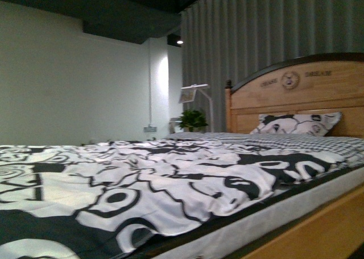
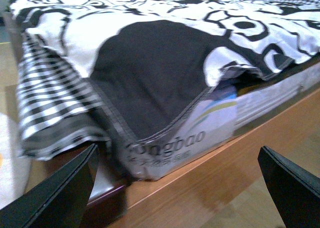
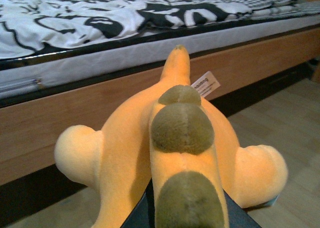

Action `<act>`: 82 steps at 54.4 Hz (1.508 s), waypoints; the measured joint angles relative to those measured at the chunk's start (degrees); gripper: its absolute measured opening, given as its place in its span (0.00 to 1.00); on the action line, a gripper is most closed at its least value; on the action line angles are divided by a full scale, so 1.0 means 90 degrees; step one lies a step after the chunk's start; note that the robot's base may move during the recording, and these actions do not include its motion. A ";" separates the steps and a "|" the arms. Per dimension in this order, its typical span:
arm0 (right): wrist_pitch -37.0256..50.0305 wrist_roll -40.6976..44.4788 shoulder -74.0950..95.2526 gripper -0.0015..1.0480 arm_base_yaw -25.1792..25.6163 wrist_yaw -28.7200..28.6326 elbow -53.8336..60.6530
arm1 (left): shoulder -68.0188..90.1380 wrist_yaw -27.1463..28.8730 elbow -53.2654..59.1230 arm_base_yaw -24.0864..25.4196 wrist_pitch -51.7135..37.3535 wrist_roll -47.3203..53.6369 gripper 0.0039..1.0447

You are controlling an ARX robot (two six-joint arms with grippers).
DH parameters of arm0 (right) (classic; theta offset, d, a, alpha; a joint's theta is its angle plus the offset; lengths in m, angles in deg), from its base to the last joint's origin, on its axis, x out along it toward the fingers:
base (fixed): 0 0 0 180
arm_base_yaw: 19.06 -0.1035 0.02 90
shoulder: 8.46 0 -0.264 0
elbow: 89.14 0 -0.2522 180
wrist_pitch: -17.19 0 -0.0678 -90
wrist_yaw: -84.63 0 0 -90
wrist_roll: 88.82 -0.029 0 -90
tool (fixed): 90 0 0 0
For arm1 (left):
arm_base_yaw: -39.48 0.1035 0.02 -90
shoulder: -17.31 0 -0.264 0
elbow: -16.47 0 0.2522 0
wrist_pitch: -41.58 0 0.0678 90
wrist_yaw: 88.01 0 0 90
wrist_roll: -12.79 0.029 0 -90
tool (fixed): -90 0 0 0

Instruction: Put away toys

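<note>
**Right hand grips toy at bedside.** The right hand is clamped on a soft orange-yellow plush toy. Its dark fingers just show on either side of the toy's raised back, which carries rounded olive-brown patches. The toy sits in the hand beside the long side of a wooden bed frame, with pale wooden floor below and beyond it. Two rounded limbs spread out to either side, and a white label sticks out near the toy's far end. Above the frame runs the grey-white edge of a mattress.

The left hand holds nothing, its two black fingers set wide apart and pointed at a corner of the mattress. There a black-and-white patterned duvet and a checked sheet droop over the side, partly covering printed letters that read "ongbao".

From the front view, the duvet lies rumpled across the mattress, giving way farther back to a checked cover. A matching pillow leans against the arched wooden headboard. Beyond the headboard stand a white lamp and a green potted plant, in front of a grey curtain and a white wall.
</note>
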 joint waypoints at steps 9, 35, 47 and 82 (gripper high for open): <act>0.0000 0.0000 0.0002 0.06 0.0000 0.0027 -0.0002 | 0.0002 0.0002 0.0000 0.0000 0.0000 0.0000 0.94; 0.0000 0.0000 0.0002 0.06 -0.0005 0.0024 -0.0002 | 0.0002 0.0000 0.0000 0.0000 0.0000 0.0000 0.94; 0.0000 0.0000 0.0000 0.06 -0.0005 0.0039 -0.0002 | 0.0002 -0.0017 0.0000 0.0000 0.0000 0.0002 0.94; 0.0000 0.0002 0.0000 0.06 -0.0005 -0.0019 -0.0002 | 0.0007 0.0002 0.0000 -0.0015 0.0000 0.0005 0.94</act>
